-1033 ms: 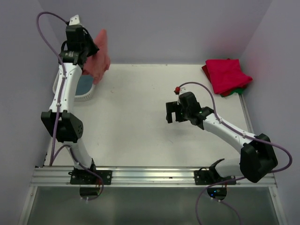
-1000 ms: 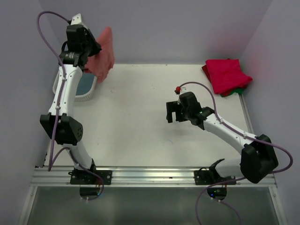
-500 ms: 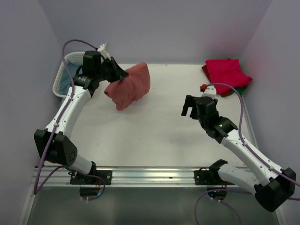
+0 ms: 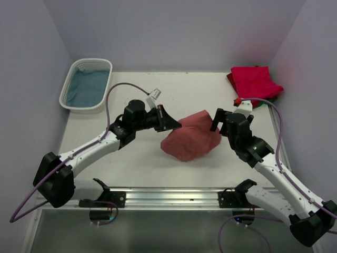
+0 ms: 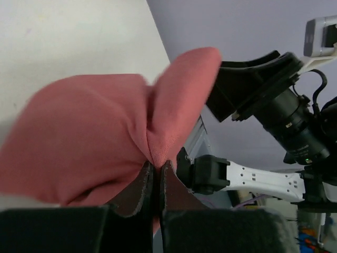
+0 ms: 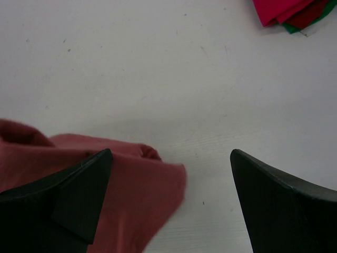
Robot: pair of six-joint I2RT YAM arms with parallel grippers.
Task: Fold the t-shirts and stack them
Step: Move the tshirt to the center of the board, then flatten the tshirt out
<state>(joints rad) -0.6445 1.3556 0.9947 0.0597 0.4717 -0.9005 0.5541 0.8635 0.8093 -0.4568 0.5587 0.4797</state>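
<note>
Salmon-red t-shirt (image 4: 190,141) just got swung over from up by the white basket (image 4: 67,99) and now hangs crumpled over mid-table, with the left gripper (image 4: 175,125) fingers pinching its edge. Right gripper (image 6: 171,154) is raised beside it, fingers spread wide and empty. Guessing flattening comes next. The folded crimson t-shirt (image 4: 255,83) waits far right.

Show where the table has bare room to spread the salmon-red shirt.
Bare: the far strip between the white plastic lattice basket and the folded crimson-pink shirt. Also bare: the middle, under the crumpled salmon-red cloth shirt.
</note>
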